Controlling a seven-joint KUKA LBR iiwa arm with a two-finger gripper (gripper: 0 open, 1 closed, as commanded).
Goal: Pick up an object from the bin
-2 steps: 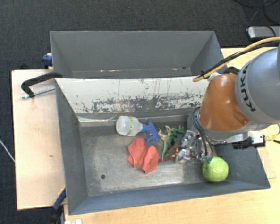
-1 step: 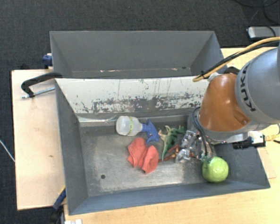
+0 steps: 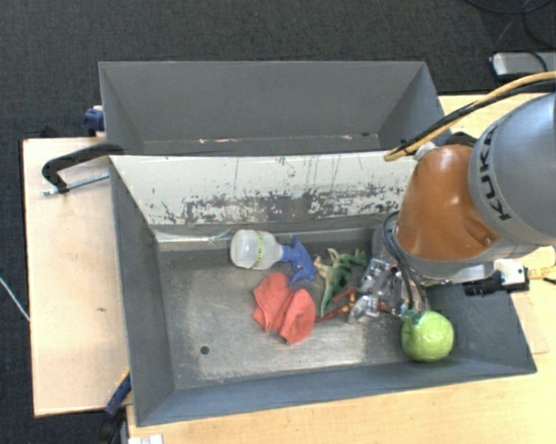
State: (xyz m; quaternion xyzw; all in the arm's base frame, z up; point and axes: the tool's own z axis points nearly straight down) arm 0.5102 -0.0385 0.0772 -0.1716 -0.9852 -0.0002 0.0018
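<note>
My gripper (image 3: pixel 374 293) is down near the bin floor at the right, its metal fingers beside a green toy figure (image 3: pixel 339 276) with thin limbs. Whether the fingers hold anything cannot be made out. A green ball like an apple (image 3: pixel 427 337) lies just right of and below the gripper, in the bin's near right corner. A crumpled red cloth (image 3: pixel 284 308) rests on the floor left of the green figure.
A white plastic bottle (image 3: pixel 253 249) and a blue object (image 3: pixel 297 259) lie by the back wall, left of the gripper. The orange-covered wrist hangs over the bin's right side. The left quarter of the floor is bare metal.
</note>
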